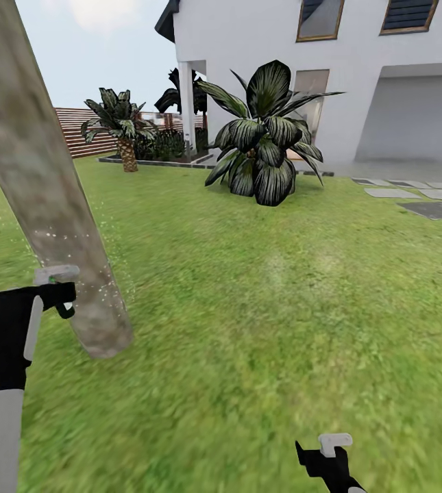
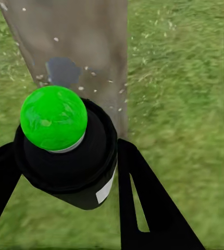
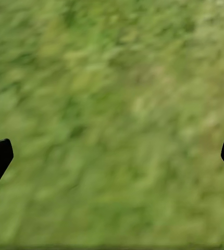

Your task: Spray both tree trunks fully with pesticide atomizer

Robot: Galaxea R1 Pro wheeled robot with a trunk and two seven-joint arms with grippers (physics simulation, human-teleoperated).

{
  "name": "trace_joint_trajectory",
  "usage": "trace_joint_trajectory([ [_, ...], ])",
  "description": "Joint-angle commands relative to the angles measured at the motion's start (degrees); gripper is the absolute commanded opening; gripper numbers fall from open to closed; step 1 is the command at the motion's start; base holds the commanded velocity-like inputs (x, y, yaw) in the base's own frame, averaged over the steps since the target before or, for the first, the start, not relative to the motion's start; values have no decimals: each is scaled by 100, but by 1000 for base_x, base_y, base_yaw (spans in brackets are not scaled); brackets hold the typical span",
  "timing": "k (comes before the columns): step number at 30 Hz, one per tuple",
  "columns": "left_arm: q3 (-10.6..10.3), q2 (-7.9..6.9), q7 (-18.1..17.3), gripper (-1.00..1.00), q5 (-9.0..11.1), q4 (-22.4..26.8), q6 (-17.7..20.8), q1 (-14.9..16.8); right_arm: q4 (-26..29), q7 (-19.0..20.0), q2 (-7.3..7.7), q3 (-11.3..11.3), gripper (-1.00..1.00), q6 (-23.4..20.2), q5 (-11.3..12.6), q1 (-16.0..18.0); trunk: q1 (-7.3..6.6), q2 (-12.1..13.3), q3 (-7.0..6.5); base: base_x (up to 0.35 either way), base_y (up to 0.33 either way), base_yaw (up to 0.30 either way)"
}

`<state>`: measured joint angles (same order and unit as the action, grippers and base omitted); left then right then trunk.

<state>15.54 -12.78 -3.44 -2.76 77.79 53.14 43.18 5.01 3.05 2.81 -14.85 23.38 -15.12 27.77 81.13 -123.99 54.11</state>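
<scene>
The pesticide atomizer, black with a green top, is held tight between the fingers of the left gripper. Just past the fingertips, the tree trunk is dotted with white pesticide. The right gripper is spread wide over the grass, with nothing held. If the atomizer is turned away, parts of the trunk could be missed.

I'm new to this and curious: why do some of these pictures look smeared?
Head view: the near lawn is smeared, the house sharper. Left wrist view: the green-capped atomizer is crisp, grass soft. Right wrist view: all blurred grass.
</scene>
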Motion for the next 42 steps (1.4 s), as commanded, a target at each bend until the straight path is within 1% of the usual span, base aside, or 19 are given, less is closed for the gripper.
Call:
trace_joint_trajectory([
  [1,-72,12,1,-100,-16,23,67,123,0,2,0,0,100,0,1,0,0,0,0,0,0,0],
  [3,-104,15,1,-100,-19,52,126,245,0,2,0,0,100,0,0,0,0,0,0,0,0,0],
  [6,-128,-22,-35,-100,-18,55,100,211,0,2,0,0,100,-4,0,0,0,0,0,0,0,0],
  [7,-135,-25,-49,-100,-21,27,68,176,0,2,0,0,100,-3,1,0,0,0,0,0,0,0],
  [9,-138,-32,-58,-100,-17,-43,-22,-115,0,1,0,0,100,-2,0,0,0,0,0,0,0,0],
  [11,-137,-31,-67,-100,7,-404,-740,-498,0,2,0,0,100,-1,0,0,0,0,0,0,0,0],
  [14,-131,-24,-69,-100,12,-1064,-1422,-812,0,1,0,0,100,0,1,0,0,0,0,0,0,0],
  [15,-130,-23,-69,-100,12,-1251,-1701,-905,0,2,0,0,100,0,0,0,0,0,0,0,0,0],
  [16,-130,-23,-69,-100,17,-1597,-2122,-1007,0,2,0,0,100,0,0,0,0,0,0,0,0,0],
  [17,-130,-23,-69,-100,14,-1882,-2334,-1037,0,2,0,0,100,0,0,0,0,0,0,0,0,0],
  [20,-117,-27,-76,-100,22,-2261,-2611,-1071,0,7,0,0,100,-1,0,0,0,0,0,0,0,0],
  [21,-115,-19,-78,-100,20,-2769,-3113,-1164,0,4,0,0,100,-2,4,0,0,0,0,0,0,0],
  [22,-115,-11,-78,-100,20,-3087,-3535,-1200,0,3,0,0,100,-1,6,0,0,0,0,0,0,0],
  [23,-114,-5,-74,-100,20,-3311,-3805,-1212,0,3,-2,0,100,0,7,0,0,0,0,0,0,0],
  [25,-113,-4,-75,-100,27,-3591,-4069,-1220,0,-8,-3,0,100,-5,8,0,0,0,0,-28,0,0],
  [28,-90,-5,-70,-100,30,-3691,-4184,-1224,-11,-14,0,0,100,-8,14,0,0,0,0,-255,0,0],
  [35,-77,6,-77,-100,44,-3744,-4198,-1226,-114,-4,0,-4,100,-9,43,0,0,0,0,-315,90,0],
  [38,-88,77,-78,-100,39,-3754,-4215,-1228,-114,14,-6,-3,100,-9,40,0,0,0,0,-214,178,0],
  [42,-102,92,-87,-100,39,-3785,-4216,-1230,-89,36,-9,-1,100,-9,42,0,0,0,0,-168,146,0],
])
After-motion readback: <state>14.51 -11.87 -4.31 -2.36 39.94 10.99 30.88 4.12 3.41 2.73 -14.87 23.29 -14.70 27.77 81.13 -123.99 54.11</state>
